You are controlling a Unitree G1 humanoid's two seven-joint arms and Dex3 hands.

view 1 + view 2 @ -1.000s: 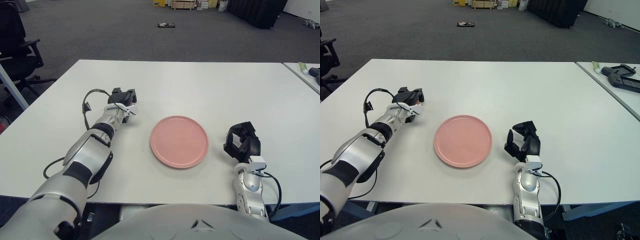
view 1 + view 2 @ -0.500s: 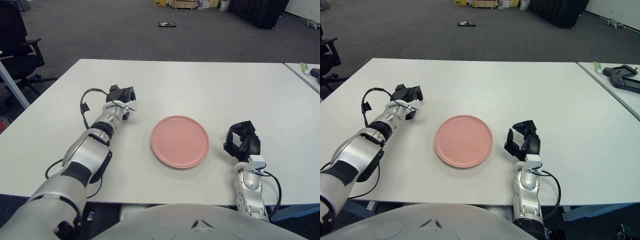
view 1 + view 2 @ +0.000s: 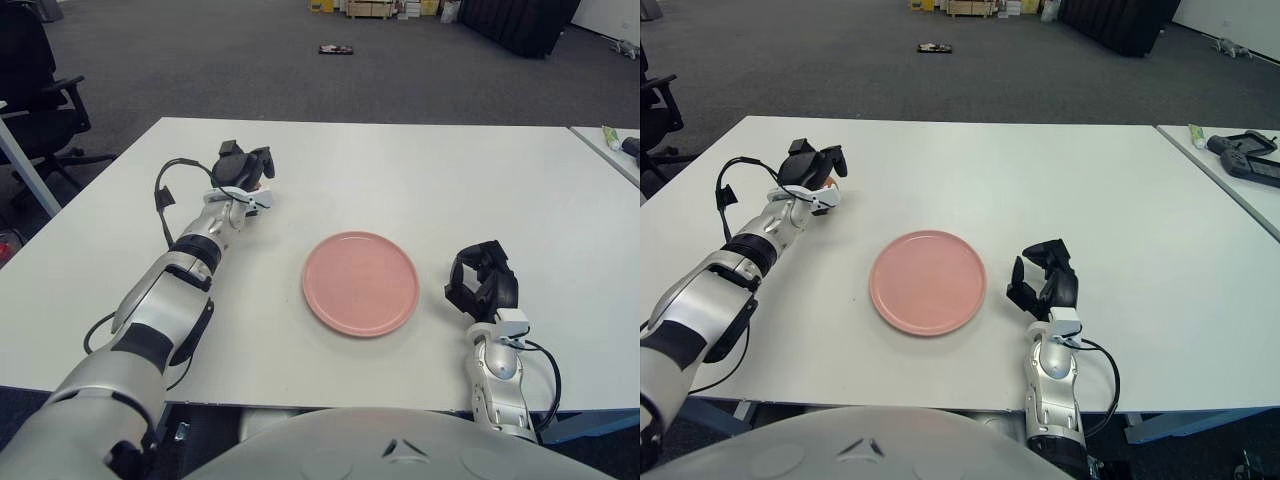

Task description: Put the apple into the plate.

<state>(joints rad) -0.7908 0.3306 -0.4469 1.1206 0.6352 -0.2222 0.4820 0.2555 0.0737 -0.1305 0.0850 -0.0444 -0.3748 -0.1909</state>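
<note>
left hand (image 3: pixel 810 165): fingers curled over small orange-red apple (image 3: pixel 829 183), held
step: lifting
next: carry right to round pink plate (image 3: pixel 928 281)
right hand (image 3: pixel 1045 285): idle right of plate, curled, empty

Left robot hand (image 3: pixel 243 166) reaches far forward, fingers curled; right robot hand (image 3: pixel 482 283) stays near, fingers curled.

head stereo pair, downward over one table (image 3: pixel 420 170)

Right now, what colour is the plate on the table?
The plate is pink, plain with no pattern. It shows best in the left eye view.
</note>
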